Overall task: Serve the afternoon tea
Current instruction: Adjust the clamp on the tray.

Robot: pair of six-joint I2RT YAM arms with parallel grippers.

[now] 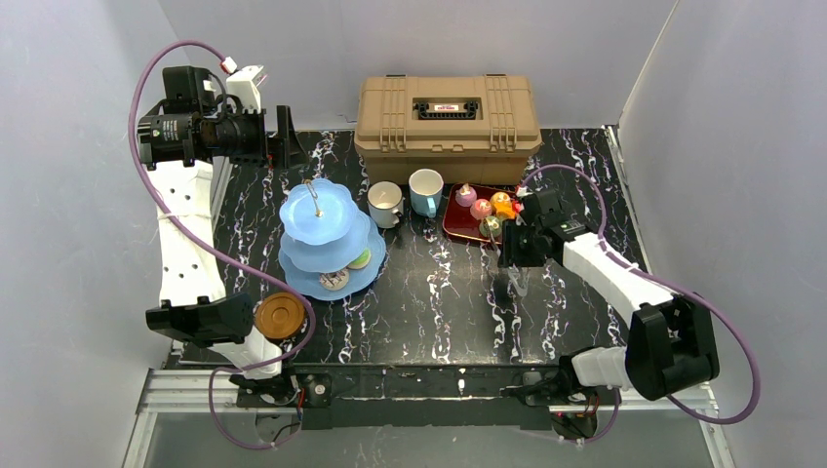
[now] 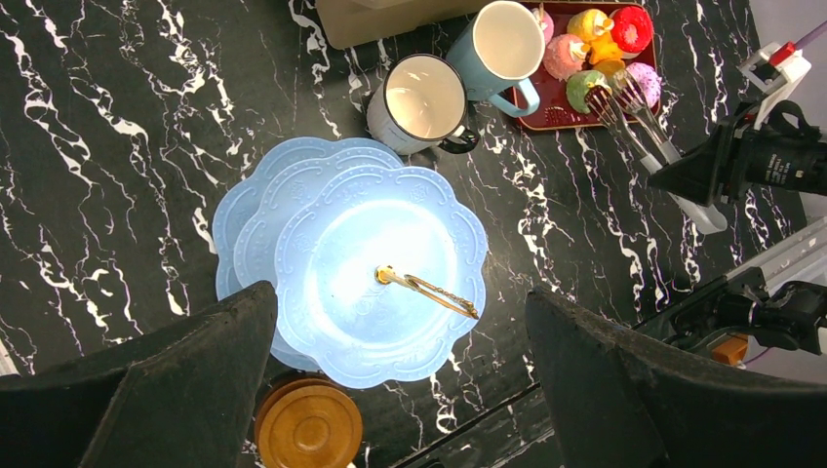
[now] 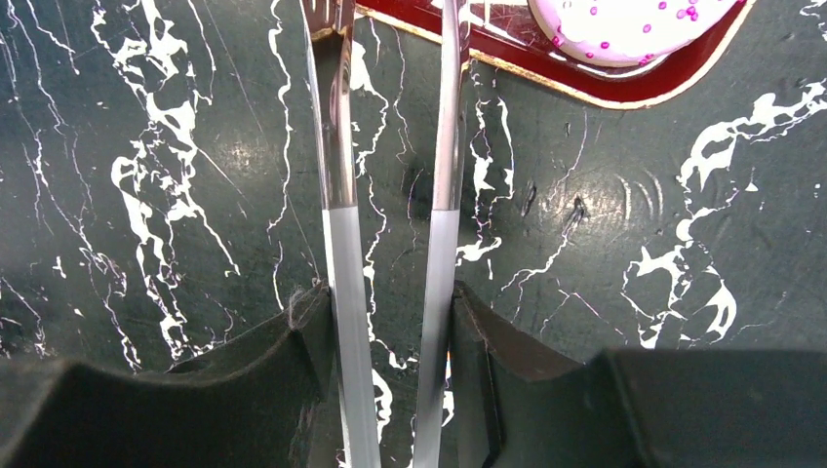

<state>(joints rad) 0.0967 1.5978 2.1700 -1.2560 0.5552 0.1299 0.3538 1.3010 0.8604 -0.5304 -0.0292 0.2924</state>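
glossy marbled table (image 3: pixel 146 195), shiny metal tongs (image 3: pixel 336 146), seemingly wooden saucers (image 2: pixel 307 426)

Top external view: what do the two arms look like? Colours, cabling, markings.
Left arm and right arm match: white shell links, black motor joints, a looping purple cable each. Left hand and right hand have thick black fingers. White connector with a red tip near the left arm's top. No readable markings.

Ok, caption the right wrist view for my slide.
Right gripper holds metal tongs aimed at the dark-red tray with a sprinkled cake.
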